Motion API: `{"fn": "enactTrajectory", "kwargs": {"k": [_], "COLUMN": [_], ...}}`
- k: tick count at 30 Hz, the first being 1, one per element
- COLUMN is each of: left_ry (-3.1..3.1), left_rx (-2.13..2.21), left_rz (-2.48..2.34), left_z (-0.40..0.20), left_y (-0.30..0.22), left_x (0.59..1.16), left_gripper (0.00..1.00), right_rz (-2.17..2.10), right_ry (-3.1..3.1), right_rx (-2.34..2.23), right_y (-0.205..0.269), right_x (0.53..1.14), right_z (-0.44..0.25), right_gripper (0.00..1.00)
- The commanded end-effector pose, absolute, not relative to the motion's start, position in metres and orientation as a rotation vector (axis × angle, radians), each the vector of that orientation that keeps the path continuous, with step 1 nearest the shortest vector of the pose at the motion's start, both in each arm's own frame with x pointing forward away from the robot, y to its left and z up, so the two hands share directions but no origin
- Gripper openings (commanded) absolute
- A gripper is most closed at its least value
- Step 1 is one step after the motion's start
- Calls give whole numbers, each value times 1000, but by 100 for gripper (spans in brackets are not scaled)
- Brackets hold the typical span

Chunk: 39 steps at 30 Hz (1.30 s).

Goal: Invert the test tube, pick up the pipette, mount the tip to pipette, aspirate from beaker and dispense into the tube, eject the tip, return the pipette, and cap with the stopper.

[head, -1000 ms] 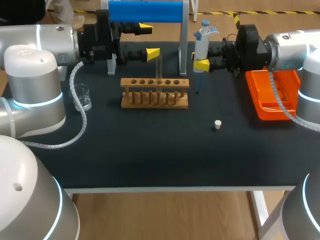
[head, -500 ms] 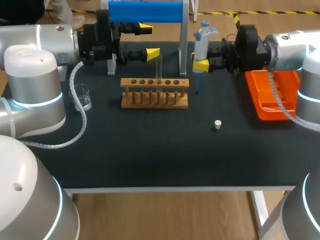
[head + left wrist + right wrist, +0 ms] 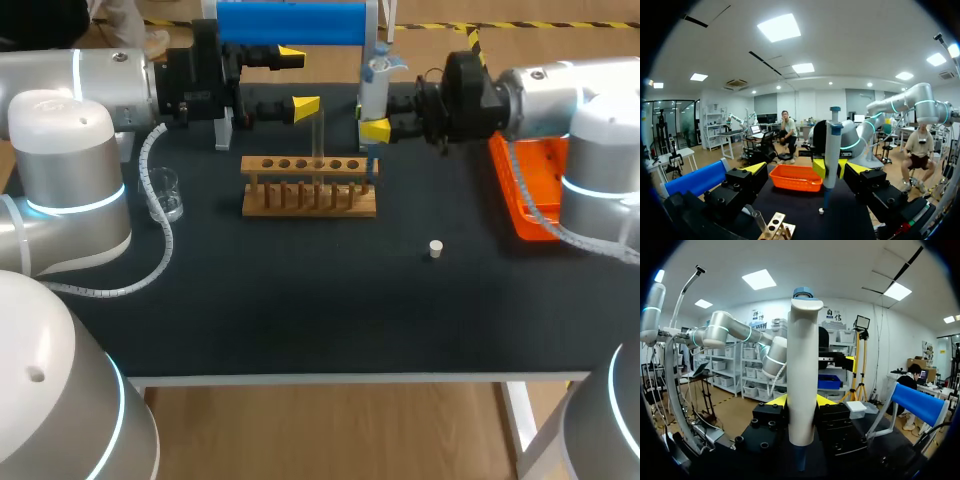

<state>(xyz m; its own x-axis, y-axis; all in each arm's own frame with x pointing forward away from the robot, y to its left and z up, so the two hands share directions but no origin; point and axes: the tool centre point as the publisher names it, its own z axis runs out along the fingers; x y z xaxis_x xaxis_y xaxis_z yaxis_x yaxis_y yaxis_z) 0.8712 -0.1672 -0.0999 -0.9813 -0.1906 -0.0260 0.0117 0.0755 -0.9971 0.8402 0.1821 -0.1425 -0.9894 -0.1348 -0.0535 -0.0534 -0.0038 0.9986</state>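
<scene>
My right gripper [image 3: 376,118] is shut on the white and blue pipette [image 3: 373,88], held upright with its lower end just above the right end of the wooden rack [image 3: 310,197]. In the right wrist view the pipette [image 3: 802,375] fills the space between the yellow fingertips [image 3: 777,400]. A clear test tube [image 3: 319,135] stands upright in the rack. My left gripper [image 3: 298,78] stands open behind the rack, with nothing in it. From the left wrist, the pipette [image 3: 831,150] is ahead of my open left gripper [image 3: 806,169], the tube [image 3: 760,222] below it. The white stopper [image 3: 435,248] lies on the mat.
A small glass beaker [image 3: 164,193] stands at the left of the mat. The orange tip box [image 3: 540,190] sits at the right under my right arm. A stand with a blue bar [image 3: 290,22] rises at the back behind the rack.
My right arm has carried the pipette to the left, from beside the rack to over its right end. The left arm has kept still.
</scene>
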Motion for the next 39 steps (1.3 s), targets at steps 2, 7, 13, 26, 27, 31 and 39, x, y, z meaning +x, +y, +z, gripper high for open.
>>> {"fn": "enactTrajectory", "kwargs": {"k": [2, 7, 13, 26, 27, 31, 39], "left_ry": [2182, 2182, 2182, 2182, 2182, 2182, 2182], "left_rx": [-184, -184, -184, -184, -184, -184, -184], "left_rz": [-2034, -2034, -2034, -2034, -2034, -2034, -2034], "left_z": [-101, -101, -101, -101, -101, -101, -101], "left_y": [-167, -167, -167, -167, -167, -167, -167], "left_x": [871, 871, 871, 871, 871, 871, 871], "left_gripper": [100, 100, 100, 100, 100, 100, 100], "right_rz": [-2176, -2178, -2193, -2234, -2236, -2239, -2241], "right_ry": [-2178, -2189, -2197, -2186, -2185, -2186, -2200], "right_rx": [217, 199, 141, 71, 69, 61, 32], "right_y": [210, 227, 240, 256, 257, 261, 264], "right_x": [856, 859, 862, 863, 863, 862, 864], "right_z": [-142, -142, -146, -143, -143, -141, -144], "right_gripper": [0, 0, 0, 0, 0, 0, 0]}}
